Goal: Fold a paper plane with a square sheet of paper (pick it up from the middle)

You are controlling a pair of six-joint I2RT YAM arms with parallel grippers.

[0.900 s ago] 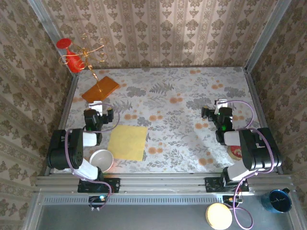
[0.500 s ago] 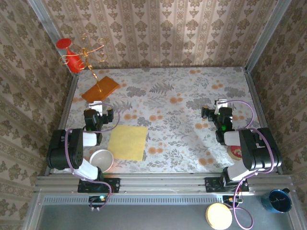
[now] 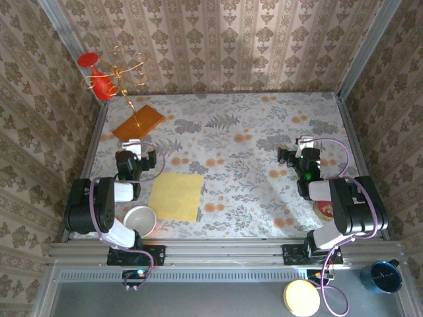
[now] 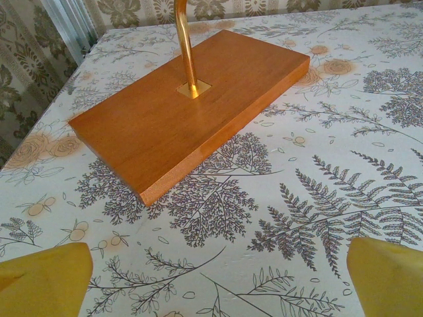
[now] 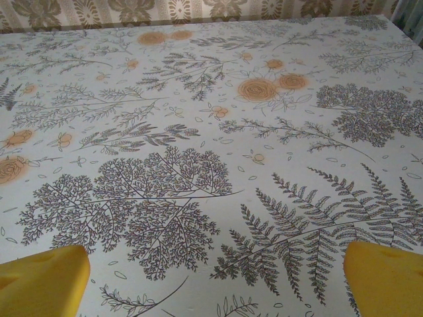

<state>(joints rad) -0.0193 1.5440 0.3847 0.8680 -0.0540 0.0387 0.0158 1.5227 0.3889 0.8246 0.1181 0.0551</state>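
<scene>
End effector (image 5: 211, 290) spread wide, yellow fingertips (image 5: 43, 281) over floral tablecloth (image 5: 198, 132)

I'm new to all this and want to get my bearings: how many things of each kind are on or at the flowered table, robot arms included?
Robot arms (left arm, right arm): 2
Square sheet of paper: 1
White bowl: 1
Orange board with gold wire stand: 1
Red ornament at the stand's wire: 1
Round reddish thing by the right arm: 1
Total: 7

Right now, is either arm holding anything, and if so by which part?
Nothing is held. Both sets of jaws stand open and empty; the paper lies flat on the table, apart from both.
</scene>
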